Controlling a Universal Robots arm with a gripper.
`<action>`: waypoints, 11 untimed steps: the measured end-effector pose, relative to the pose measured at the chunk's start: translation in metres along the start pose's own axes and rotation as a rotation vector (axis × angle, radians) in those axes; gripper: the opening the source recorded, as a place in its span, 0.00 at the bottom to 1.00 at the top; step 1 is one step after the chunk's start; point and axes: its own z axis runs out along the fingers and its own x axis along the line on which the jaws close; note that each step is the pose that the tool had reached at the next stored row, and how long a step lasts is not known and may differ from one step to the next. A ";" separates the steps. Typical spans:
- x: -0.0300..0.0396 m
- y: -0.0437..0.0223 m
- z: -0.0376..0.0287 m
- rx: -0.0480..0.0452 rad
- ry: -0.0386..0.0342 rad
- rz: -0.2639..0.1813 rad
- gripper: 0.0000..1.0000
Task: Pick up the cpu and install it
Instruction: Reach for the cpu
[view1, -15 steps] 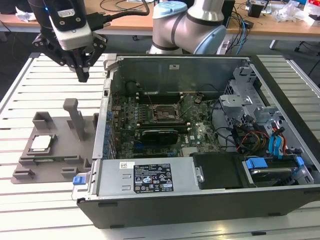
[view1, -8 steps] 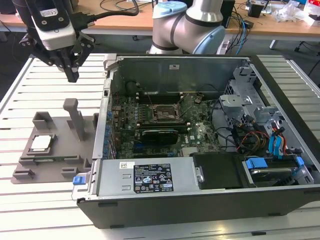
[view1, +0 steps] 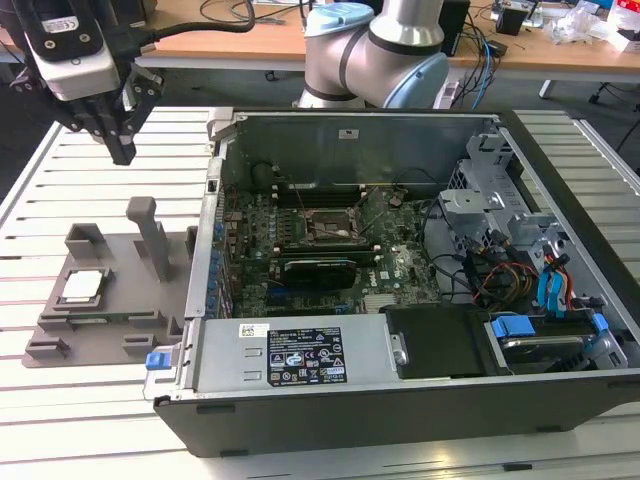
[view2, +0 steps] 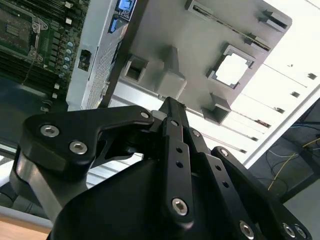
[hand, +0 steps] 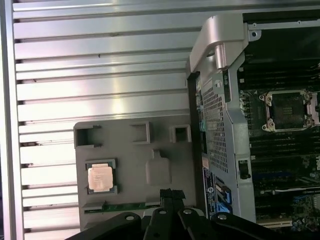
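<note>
The cpu (view1: 82, 287), a small silver square chip, lies flat in a recess of the grey plastic tray (view1: 118, 316) at the exterior view's left. Both wrist views also show the cpu (view2: 231, 69) (hand: 100, 177) resting in the tray (hand: 131, 157). My gripper (view1: 122, 153) hangs high above the table, behind the tray and apart from the chip. Its black fingers (view2: 172, 107) are pressed together with nothing between them, and their tips (hand: 171, 192) point down near the tray's upright post. The motherboard's socket frame (view1: 322, 226) (hand: 287, 111) sits inside the open case.
The open computer case (view1: 400, 300) stands to the exterior view's right of the tray, with its power supply (view1: 300, 350) in front and a drive cage with cables (view1: 520, 270). The arm's base (view1: 375, 50) stands behind the case. The table (view1: 60, 190) is slatted aluminium.
</note>
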 end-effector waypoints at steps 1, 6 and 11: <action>0.0024 -0.0002 0.0000 0.0000 -0.0001 0.000 0.11; 0.0149 -0.0011 -0.0002 0.0000 0.0000 0.000 0.11; 0.0269 -0.0020 -0.0003 0.0000 0.0000 0.000 0.11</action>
